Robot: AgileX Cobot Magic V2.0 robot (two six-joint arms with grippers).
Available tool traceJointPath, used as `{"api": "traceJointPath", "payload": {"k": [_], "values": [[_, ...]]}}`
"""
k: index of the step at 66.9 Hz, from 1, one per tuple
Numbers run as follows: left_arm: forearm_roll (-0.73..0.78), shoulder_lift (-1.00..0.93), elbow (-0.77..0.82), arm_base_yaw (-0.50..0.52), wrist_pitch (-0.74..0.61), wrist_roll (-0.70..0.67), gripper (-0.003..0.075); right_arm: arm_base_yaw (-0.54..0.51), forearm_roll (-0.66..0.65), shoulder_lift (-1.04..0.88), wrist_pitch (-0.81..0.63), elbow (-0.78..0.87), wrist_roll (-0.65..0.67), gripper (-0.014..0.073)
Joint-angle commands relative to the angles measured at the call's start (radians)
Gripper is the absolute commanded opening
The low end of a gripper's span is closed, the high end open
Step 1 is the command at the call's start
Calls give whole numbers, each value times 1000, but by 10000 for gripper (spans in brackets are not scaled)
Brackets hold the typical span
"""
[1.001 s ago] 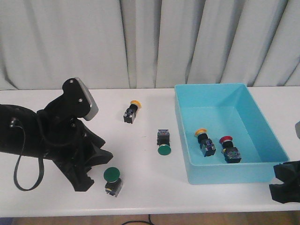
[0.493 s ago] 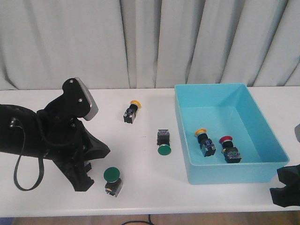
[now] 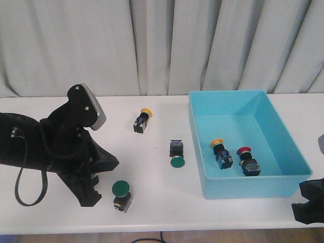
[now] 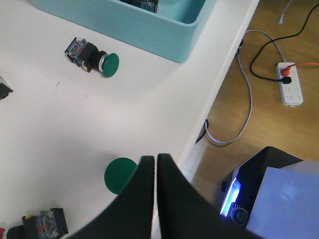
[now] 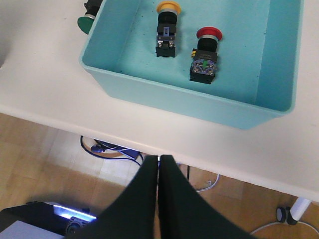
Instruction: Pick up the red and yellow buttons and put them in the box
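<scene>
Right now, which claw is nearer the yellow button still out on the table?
Left. The left claw sits on the table's near left side, diagonally in front of the yellow button. The right claw is off the near right corner, beyond the box.

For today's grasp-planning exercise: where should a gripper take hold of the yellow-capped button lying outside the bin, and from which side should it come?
Grip the yellow button by its black block body, probably from above. It lies on its side on the table, cap pointing away from the robot, so the flat flanks face sideways; the round cap would likely slip.
</scene>
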Motion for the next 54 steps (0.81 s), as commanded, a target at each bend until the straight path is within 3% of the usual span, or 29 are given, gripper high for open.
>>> {"api": "traceJointPath", "payload": {"k": [1, 14, 21, 26, 39, 54], "values": [[-31, -29, -25, -6, -56, -32, -7, -5, -4, -6, -46, -26, -12, -7], [231, -107, -25, 11, -237, -413, -7, -5, -4, -6, -46, -26, -12, -7], [451, -173, -25, 52, -260, -721, -7, -5, -4, -6, -46, -26, -12, -7], [557, -228, -25, 90, -255, -853, -7, -5, -4, -6, -46, -26, -12, -7], [591, -409, 56, 217, -301, -886, -7, -5, -4, -6, -46, -26, -12, -7], [590, -792, 444, 370, -548, -911, -7, -5, -4, -6, -46, -26, -12, -7]]}}
